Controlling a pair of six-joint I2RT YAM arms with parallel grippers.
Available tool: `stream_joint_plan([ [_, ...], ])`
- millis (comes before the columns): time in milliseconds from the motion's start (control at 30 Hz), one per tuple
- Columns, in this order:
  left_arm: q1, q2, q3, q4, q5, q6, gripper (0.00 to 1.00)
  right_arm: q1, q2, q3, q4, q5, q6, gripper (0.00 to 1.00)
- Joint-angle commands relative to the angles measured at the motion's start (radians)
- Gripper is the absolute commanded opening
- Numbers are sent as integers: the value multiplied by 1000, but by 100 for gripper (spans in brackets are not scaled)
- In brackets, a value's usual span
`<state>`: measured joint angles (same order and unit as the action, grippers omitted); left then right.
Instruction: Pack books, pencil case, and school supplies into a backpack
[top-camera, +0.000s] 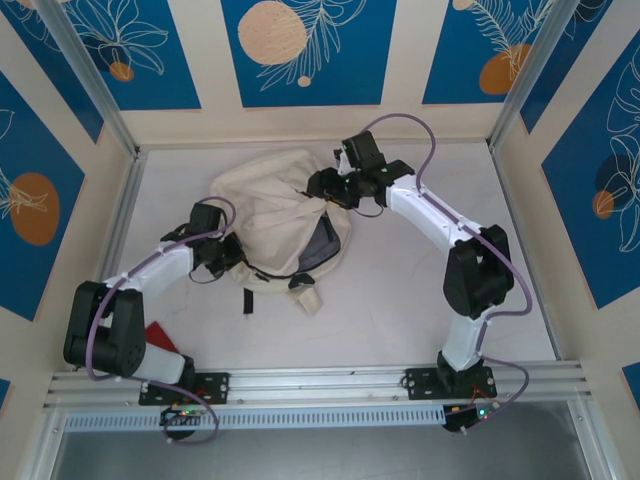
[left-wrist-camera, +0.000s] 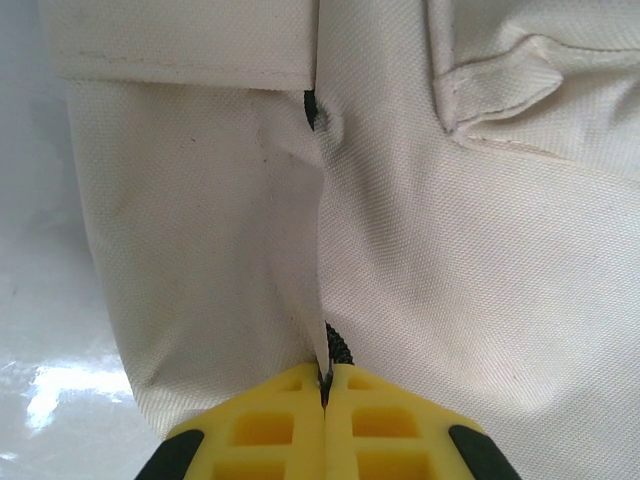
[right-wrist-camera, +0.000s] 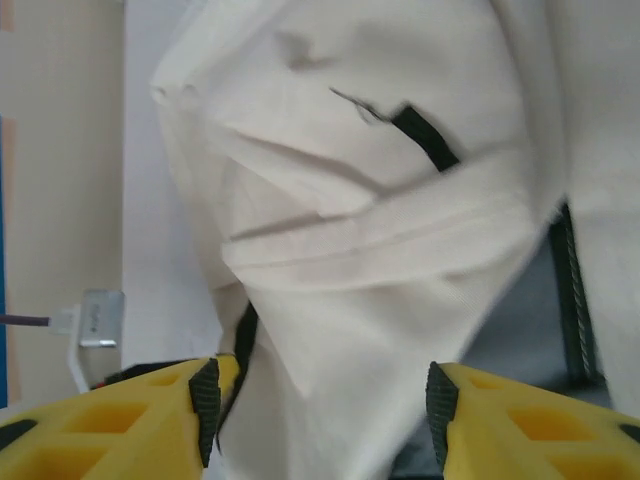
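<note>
Backpack (top-camera: 275, 205) lies slumped on the table (top-camera: 400, 300) from above, my left gripper (top-camera: 222, 250) at its near-left edge and my right gripper (top-camera: 335, 188) at its far rim, its mouth gaping on grey lining (top-camera: 322, 245) — so I judge this is the closing-up stage, the packing done. Left wrist view: my fingers (left-wrist-camera: 280, 430) are clenched on a cream fold at the black zip (left-wrist-camera: 338, 345). Right wrist view: my jaws stand apart astride loose fabric — gripping nothing.
</note>
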<state>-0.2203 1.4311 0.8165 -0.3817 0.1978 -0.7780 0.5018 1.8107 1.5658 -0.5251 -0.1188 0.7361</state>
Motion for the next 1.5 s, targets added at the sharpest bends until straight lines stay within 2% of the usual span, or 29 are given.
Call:
stream_joint_plan([
  [0,16,9,16,23,5,22,0,14,-24,-116,4,3,22,59],
  [133,16,9,21,21,13,22,0,35,-38,-235,98,-33,85,58],
  [300,16,5,24,24,26,14,0,34,32,-293,275,-154,127,67],
  [567,16,-7,16,25,35,8,0,30,147,-284,522,-255,164,76],
  [767,16,-9,13,27,42,6,0,40,192,-246,568,-378,194,81],
  [833,16,-11,13,27,40,6,0,35,175,-259,589,-430,209,77],
  [1033,16,-1,10,35,41,5,0,4,44,-367,723,-534,277,58],
  [1167,15,6,10,41,45,4,0,-12,-42,-410,731,-554,293,49],
  [1333,14,9,9,48,52,3,0,-30,-114,-439,703,-525,294,38],
  [1467,12,11,3,50,60,5,0,-46,-193,-472,593,-388,233,26],
])
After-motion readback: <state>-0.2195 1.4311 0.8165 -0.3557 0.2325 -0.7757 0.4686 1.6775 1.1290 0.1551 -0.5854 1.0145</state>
